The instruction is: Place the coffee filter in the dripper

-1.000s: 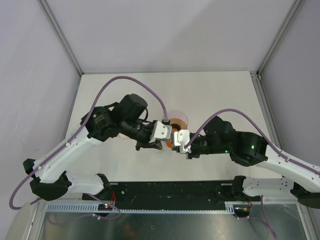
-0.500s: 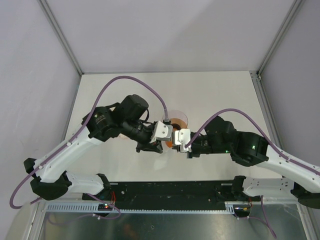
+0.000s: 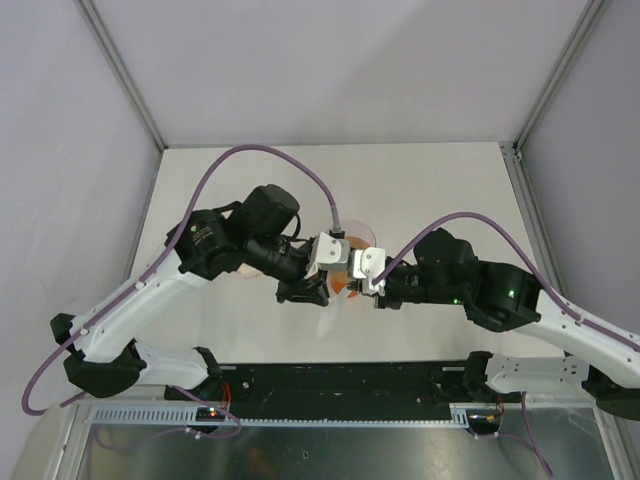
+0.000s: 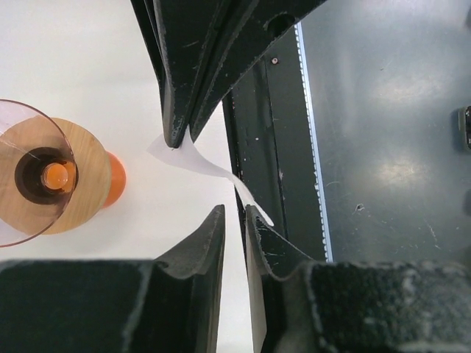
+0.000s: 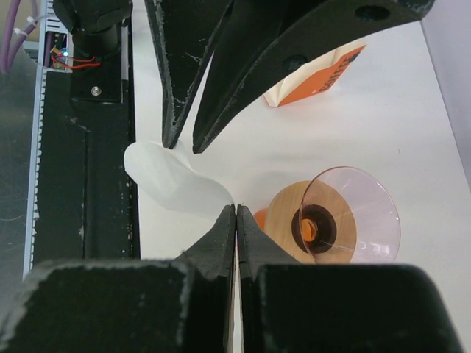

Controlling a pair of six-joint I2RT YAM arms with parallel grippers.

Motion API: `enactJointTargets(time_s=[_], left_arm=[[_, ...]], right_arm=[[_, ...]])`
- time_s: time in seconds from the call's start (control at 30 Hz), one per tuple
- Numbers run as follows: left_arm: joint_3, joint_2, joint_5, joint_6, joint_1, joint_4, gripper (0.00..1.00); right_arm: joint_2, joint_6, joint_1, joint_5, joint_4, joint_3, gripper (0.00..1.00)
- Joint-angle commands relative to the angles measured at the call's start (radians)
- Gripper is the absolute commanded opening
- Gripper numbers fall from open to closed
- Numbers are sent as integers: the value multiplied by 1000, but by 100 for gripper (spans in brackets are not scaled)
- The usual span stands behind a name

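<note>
The coffee filter (image 5: 165, 180), a thin white curled paper, hangs in the air between my two grippers. It also shows in the left wrist view (image 4: 206, 165) and the top view (image 3: 328, 312). My right gripper (image 5: 236, 209) is shut on one edge of it. My left gripper (image 4: 234, 211) stands narrowly open, and the paper's other edge lies against one finger's inner face. The dripper (image 5: 353, 213), a translucent pinkish cone, sits upright on a round wooden stand (image 5: 283, 217) just beyond the grippers. It also shows in the left wrist view (image 4: 29, 173) and the top view (image 3: 358, 236).
A cream stack of folded filters with an orange label (image 5: 316, 73) lies on the white table left of the dripper. The black rail (image 4: 257, 132) at the table's near edge runs right below the grippers. Grey walls enclose the table on the far side and both flanks.
Both grippers have shifted a little upward, the right one also toward the far side. The white filter now shows hanging below them in the top view.
</note>
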Motion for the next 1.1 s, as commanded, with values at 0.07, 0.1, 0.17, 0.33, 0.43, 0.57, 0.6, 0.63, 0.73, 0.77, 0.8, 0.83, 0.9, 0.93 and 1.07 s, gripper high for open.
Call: enactJointTargets(time_s=[0.07, 0.1, 0.17, 0.33, 0.43, 0.57, 0.6, 0.63, 0.73, 0.77, 0.8, 0.83, 0.9, 0.93, 1.07], left_arm=[[37, 16, -16, -106, -18, 81, 24], [36, 16, -18, -112, -18, 84, 24], [35, 15, -26, -123, -18, 92, 24], [35, 7, -89, -131, -18, 107, 15], [31, -1, -106, -119, -18, 110, 11], [30, -3, -121, -117, -18, 116, 6], [32, -3, -125, -119, -18, 118, 7], [34, -2, -119, -119, -18, 119, 8], [35, -4, -81, -121, -18, 118, 17], [34, -7, -71, -120, -18, 118, 19], [32, -8, -65, -120, -18, 118, 20], [31, -8, -63, -121, -18, 118, 21], [30, -8, -60, -123, -18, 118, 21], [33, -6, -59, -124, -18, 118, 21], [48, -7, -76, -127, -18, 118, 21]], right_arm=[[18, 30, -7, 36, 34, 31, 0], [19, 33, -10, 38, 39, 31, 0], [21, 40, -16, 41, 48, 31, 0], [25, 47, -22, 28, 54, 30, 0], [29, 45, -25, 16, 49, 31, 0], [32, 42, -26, -3, 51, 31, 0], [32, 44, -26, -2, 53, 31, 0], [31, 46, -26, 3, 55, 31, 0], [32, 57, -27, 34, 56, 31, 0], [32, 63, -30, 44, 56, 31, 0], [33, 69, -31, 51, 56, 31, 0], [35, 76, -32, 57, 58, 31, 0], [38, 91, -34, 67, 67, 31, 0], [39, 96, -35, 72, 71, 31, 0], [43, 117, -39, 98, 78, 31, 0]])
